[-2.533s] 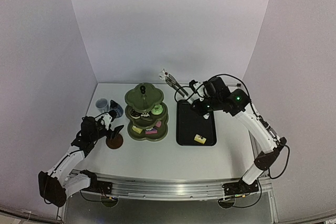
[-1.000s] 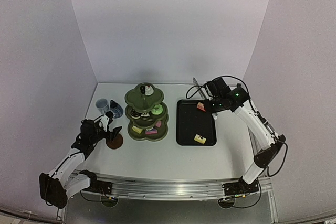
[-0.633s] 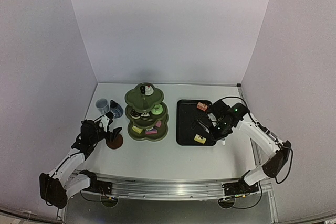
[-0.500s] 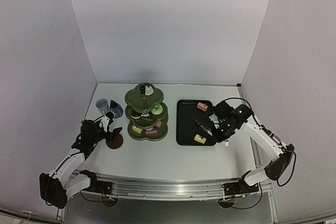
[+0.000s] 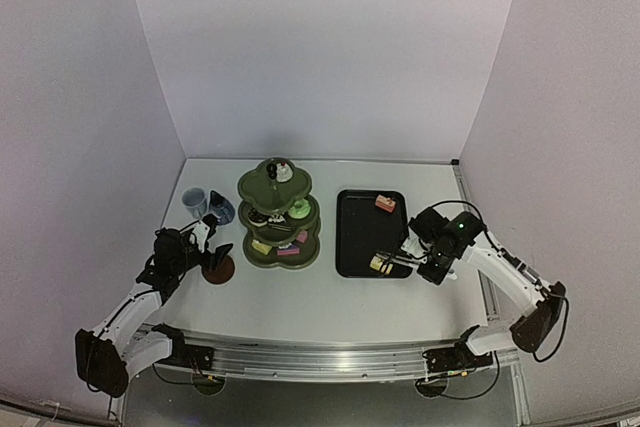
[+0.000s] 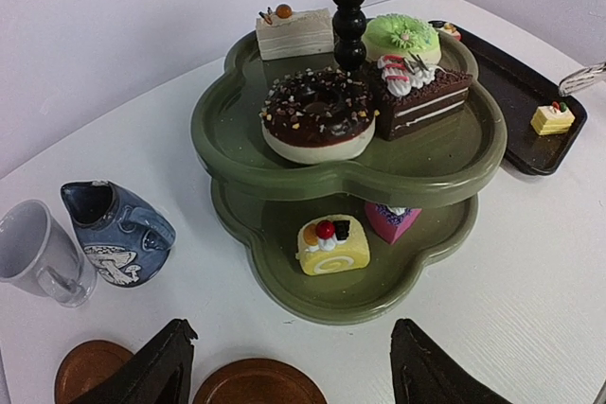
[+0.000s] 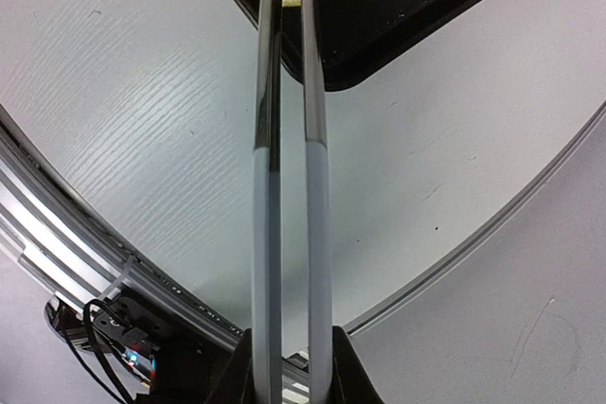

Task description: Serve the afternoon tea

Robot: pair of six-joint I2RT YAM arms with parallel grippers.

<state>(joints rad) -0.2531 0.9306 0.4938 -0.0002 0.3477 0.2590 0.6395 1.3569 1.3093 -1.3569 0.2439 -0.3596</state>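
Reaches low at frame's right with right gripper (image 5: 417, 250) clamped on tongs (image 7: 289, 186) near yellow cake (image 5: 378, 264); holds left gripper (image 6: 292, 338) spread above saucer (image 6: 258, 385). Shows doughnut (image 6: 317, 113) in left wrist and top external views.

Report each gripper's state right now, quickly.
Left gripper: open, holding nothing.
Right gripper: shut on the white tongs.
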